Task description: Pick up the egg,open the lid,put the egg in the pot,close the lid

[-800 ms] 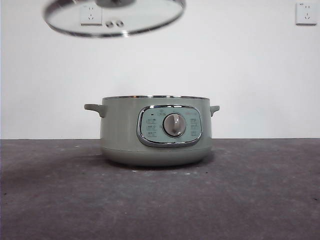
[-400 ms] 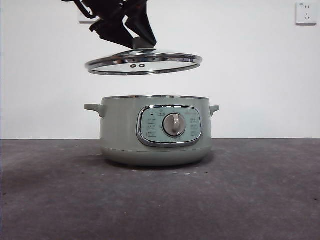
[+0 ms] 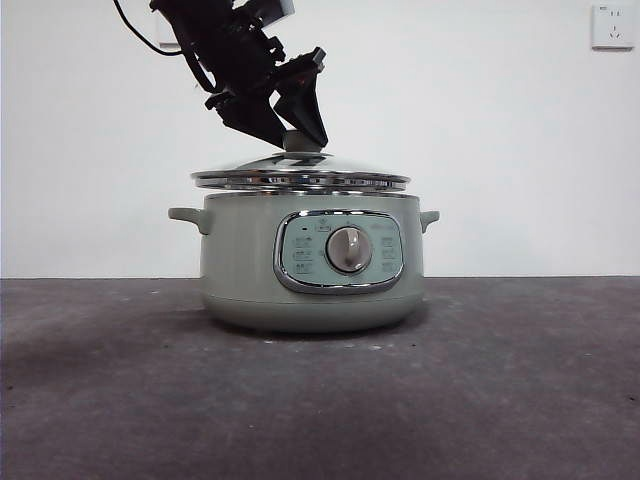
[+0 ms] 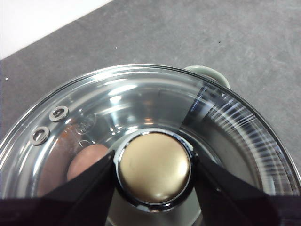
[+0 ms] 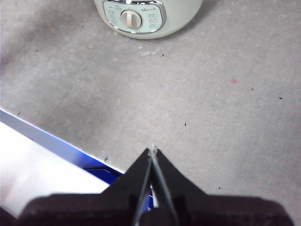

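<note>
Sage-green pot, round, two small side handles, chrome-framed panel with silver dial; stands on the dark grey counter, the landmark for all entries below.

Lid: glass dome with chrome rim, level, directly over the pot's mouth. Front view shows its rim at or just above the pot's rim; whether it is fully seated cannot be told. Two small vent rivets show through the glass in the left wrist view.

Knob: at the lid's centre, directly above the pot's middle. Reads as dull gold under the wrist camera.

Left claw: clamped on the knob, one black jaw on each side of it. Arm enters from high on the upper left of the pot and leans down over it at a slant, jaws pointing downward. Judgement: the coming move turns on this vertical line, lid straight above pot, so a short straight drop and release would complete the closing.

Egg: brown-orange, inside the pot, seen through the glass beside the knob; long axis not determinable.

Right claw: jaws closed together, empty, well apart from the pot, over bare counter in front of the panel. Waiting.
</note>
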Tool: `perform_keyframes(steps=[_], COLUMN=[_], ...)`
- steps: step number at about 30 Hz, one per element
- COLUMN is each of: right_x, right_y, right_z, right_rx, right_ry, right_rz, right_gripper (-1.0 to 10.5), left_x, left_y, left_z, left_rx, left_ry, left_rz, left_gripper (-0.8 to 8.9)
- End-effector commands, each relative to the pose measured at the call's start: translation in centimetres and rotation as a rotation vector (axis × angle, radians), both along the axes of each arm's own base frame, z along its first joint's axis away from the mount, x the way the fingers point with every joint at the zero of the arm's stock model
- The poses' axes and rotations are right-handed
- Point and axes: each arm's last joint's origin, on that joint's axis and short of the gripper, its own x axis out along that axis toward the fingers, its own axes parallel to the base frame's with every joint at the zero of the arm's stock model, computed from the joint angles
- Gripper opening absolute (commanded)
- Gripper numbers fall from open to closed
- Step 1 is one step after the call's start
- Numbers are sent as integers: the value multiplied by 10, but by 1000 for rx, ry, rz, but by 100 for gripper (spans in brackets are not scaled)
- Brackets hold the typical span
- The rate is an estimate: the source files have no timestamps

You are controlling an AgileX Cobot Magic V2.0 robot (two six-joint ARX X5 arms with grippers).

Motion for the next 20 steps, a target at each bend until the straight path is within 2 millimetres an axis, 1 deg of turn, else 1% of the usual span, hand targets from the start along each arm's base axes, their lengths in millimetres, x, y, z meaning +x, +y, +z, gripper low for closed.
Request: perform_keyframes(steps=[1,3,8,13,20], right_x=[-1,-1,-1,-1,-1], right_y=[-1,-1,-1,-1,-1], right_z=[-4,-4,-4,-4,-4], right_rx=[-18,-18,-20,-20,-23], right_ry=[27,26,25,25,23], right_rz=[-7,-8,-9,-9,-6], right_gripper=[-12,-12,-12,-12,-12], left_x=[4,6,10,11,11], left_y=[-5,-8,-12,-13,-13], left_z=[1,-6,-16,-14,-14], left_rx=[-10,-2,14,-3,-7], left_ry=[-42,-26,-8,-36,-25], left_rz=[-22,-26,-22,-20,-15], left_gripper=[-8,-8,-8,-8,-8])
